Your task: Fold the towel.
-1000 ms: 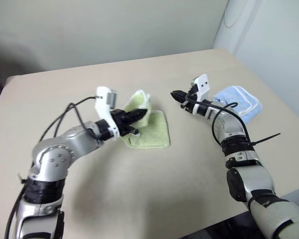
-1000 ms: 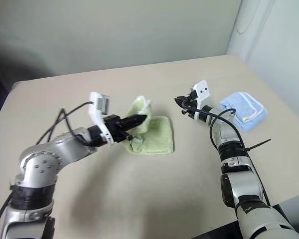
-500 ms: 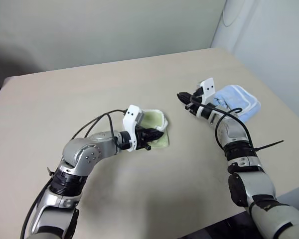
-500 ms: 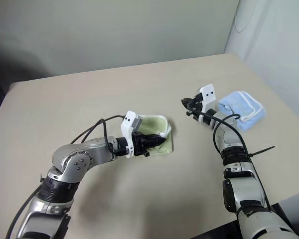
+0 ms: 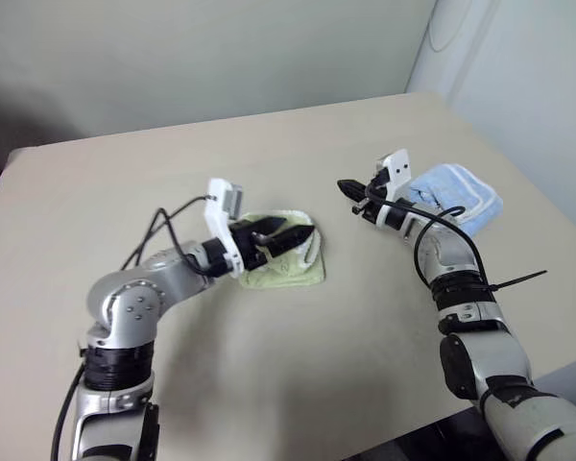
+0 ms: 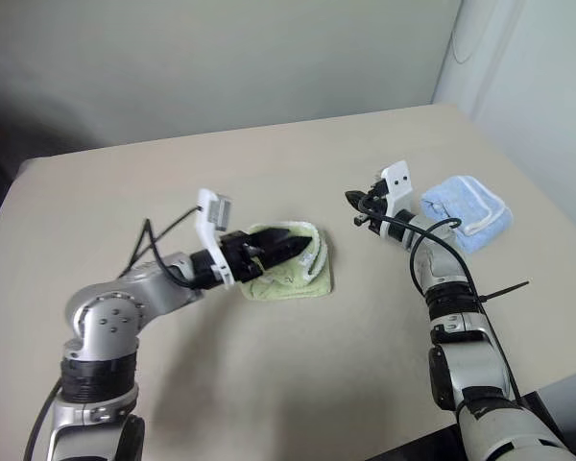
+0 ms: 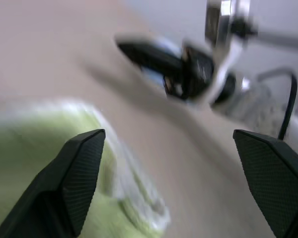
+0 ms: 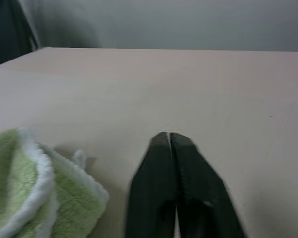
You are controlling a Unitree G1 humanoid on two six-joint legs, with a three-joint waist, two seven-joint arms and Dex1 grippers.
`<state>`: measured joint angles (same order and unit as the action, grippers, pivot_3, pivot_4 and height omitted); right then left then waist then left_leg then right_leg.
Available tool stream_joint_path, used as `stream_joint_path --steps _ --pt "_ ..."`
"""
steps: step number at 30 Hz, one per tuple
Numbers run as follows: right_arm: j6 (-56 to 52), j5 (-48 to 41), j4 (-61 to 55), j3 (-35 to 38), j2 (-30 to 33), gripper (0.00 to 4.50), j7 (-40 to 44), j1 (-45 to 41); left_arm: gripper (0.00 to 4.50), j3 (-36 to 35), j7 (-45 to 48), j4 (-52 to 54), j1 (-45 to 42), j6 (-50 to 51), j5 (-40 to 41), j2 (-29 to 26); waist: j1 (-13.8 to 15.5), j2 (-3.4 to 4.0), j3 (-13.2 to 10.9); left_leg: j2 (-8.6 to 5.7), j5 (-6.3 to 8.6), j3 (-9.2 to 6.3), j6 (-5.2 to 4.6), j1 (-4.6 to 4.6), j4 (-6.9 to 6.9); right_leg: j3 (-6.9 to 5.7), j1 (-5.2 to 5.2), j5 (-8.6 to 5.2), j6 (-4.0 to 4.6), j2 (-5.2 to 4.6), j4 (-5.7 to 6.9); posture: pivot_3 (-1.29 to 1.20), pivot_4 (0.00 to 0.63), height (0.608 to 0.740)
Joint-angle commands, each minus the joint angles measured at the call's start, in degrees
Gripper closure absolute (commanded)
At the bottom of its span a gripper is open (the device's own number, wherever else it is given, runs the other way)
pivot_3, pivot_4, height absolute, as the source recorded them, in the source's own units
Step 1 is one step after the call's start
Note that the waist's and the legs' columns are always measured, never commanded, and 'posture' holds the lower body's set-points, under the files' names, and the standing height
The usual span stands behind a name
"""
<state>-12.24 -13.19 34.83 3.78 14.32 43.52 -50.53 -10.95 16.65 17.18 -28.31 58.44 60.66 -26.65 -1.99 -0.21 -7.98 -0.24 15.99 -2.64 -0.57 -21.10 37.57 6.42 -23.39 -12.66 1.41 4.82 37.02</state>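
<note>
The towel (image 5: pixel 290 267), light green with white edging, lies folded in a small bundle at the middle of the table. My left gripper (image 5: pixel 291 233) hovers level just over its near side, pointing right, open, with nothing between the fingers. In the left wrist view the two black fingers (image 7: pixel 72 184) stand wide apart with the towel (image 7: pixel 37 148) below them. My right gripper (image 5: pixel 349 189) is shut and empty, a short way right of the towel and pointing toward it. The right wrist view shows its closed fingertips (image 8: pixel 170 141) beside the towel's edge (image 8: pixel 35 198).
A light blue towel (image 5: pixel 458 197) with white stripes lies folded at the table's right side, behind my right wrist. The beige table (image 5: pixel 269 144) ends at a wall behind and drops off at the left and near edges.
My left gripper has let go of the raised towel flap and opened. The flap now lies on the rest of the towel. My right arm has stayed in place.
</note>
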Motion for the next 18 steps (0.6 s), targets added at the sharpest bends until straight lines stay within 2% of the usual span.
stream_joint_path --steps 1,6,10,11,18 --pt "-1.87 -2.21 -5.84 -0.6 0.44 4.5 3.05 -0.33 0.89 -4.56 -1.42 -0.01 -1.51 -4.0 -2.85 -2.16 -0.03 0.0 0.0 0.0 0.0 0.0 0.0 0.0 0.03 0.0 0.0 0.0 0.0 0.0 0.0 0.0 0.15 0.74" --pt "-6.38 -3.93 -12.34 -3.11 -0.54 4.5 6.32 0.5 2.75 0.32 4.86 -2.96 1.12 -11.83 -15.57 -7.85 -0.1 -0.01 0.01 0.01 0.0 -0.02 0.0 0.0 0.04 0.0 -0.01 -0.01 -0.01 0.02 -0.02 0.0 0.15 0.74" --pt "-10.11 -4.67 -18.7 -7.43 -1.77 4.5 8.89 3.46 4.25 2.66 10.15 -4.14 2.72 -15.04 -18.18 -7.04 0.03 -0.07 0.04 0.01 0.0 -0.03 0.0 -0.03 0.06 0.0 -0.01 -0.01 -0.02 0.01 -0.06 0.0 0.15 0.74" --pt "-10.63 -4.27 -19.49 -8.61 -1.94 4.5 9.27 4.45 4.48 4.0 11.64 -4.36 3.29 -15.68 -19.32 -7.09 0.07 -0.07 0.04 0.0 0.0 -0.05 0.0 -0.06 0.07 -0.01 -0.01 -0.02 -0.02 0.01 -0.06 0.0 0.15 0.74" --pt "-7.02 2.51 -12.17 -15.28 -3.31 4.5 6.94 9.97 4.48 15.17 16.89 -11.53 7.2 -21.24 -32.31 -7.65 0.18 -0.07 0.04 0.0 0.05 -0.11 -0.08 -0.05 0.32 -0.02 0.09 0.0 -0.07 0.0 -0.01 0.0 0.15 0.74"
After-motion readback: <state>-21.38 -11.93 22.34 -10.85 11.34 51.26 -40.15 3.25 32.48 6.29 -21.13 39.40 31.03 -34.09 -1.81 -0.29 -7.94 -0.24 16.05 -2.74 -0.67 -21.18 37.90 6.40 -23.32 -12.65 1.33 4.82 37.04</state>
